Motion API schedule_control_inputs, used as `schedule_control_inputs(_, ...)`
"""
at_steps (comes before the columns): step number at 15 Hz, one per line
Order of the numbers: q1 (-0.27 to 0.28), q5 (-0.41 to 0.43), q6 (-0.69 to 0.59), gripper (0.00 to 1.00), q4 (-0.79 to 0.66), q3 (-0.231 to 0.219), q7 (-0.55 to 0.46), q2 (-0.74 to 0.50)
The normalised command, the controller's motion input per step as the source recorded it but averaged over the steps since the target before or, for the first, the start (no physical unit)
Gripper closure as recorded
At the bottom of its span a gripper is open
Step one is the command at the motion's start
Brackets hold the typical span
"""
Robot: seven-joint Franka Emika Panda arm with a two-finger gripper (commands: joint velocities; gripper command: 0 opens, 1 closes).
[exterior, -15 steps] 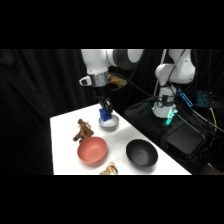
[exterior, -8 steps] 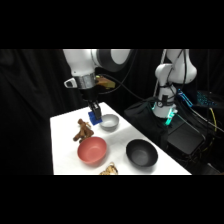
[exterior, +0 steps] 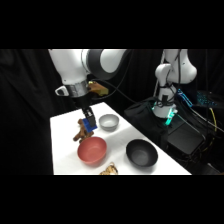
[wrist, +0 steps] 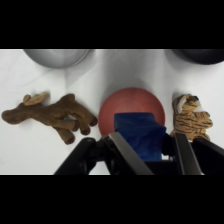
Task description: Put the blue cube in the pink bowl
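Note:
My gripper [exterior: 89, 125] hangs above the table's left part, shut on the blue cube [exterior: 90, 125], just up and left of the pink bowl [exterior: 92, 149]. In the wrist view the blue cube [wrist: 139, 134] sits between my two fingers [wrist: 124, 151], held in the air, and covers the lower part of the pink bowl [wrist: 129, 106] below it. The gripper [wrist: 150, 150] is nearly over the bowl's near rim.
A grey bowl [exterior: 108, 121] stands behind the pink one and a black bowl [exterior: 141, 153] to its right. A brown plush animal [wrist: 52, 113] lies left of the pink bowl in the wrist view, a striped tiger toy [wrist: 190, 118] to its right.
The arm has swung left and forward from over the grey bowl toward the pink bowl, carrying the blue cube along.

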Motion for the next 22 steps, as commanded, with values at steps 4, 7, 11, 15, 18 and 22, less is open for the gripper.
schedule_control_inputs(4,-0.109,0.134,0.27,0.77,0.13,0.109,-0.27,0.23)
schedule_control_inputs(7,-0.108,0.143,0.25,0.77,0.15,0.136,-0.26,0.26)
schedule_control_inputs(11,-0.099,0.128,0.13,0.77,0.21,0.131,-0.22,0.25)
schedule_control_inputs(15,-0.104,0.117,0.04,0.77,0.26,0.115,-0.19,0.23)
schedule_control_inputs(18,-0.138,0.13,0.02,0.77,0.27,0.11,-0.2,0.2)
schedule_control_inputs(22,-0.139,0.126,0.0,0.16,0.23,0.103,-0.18,0.13)
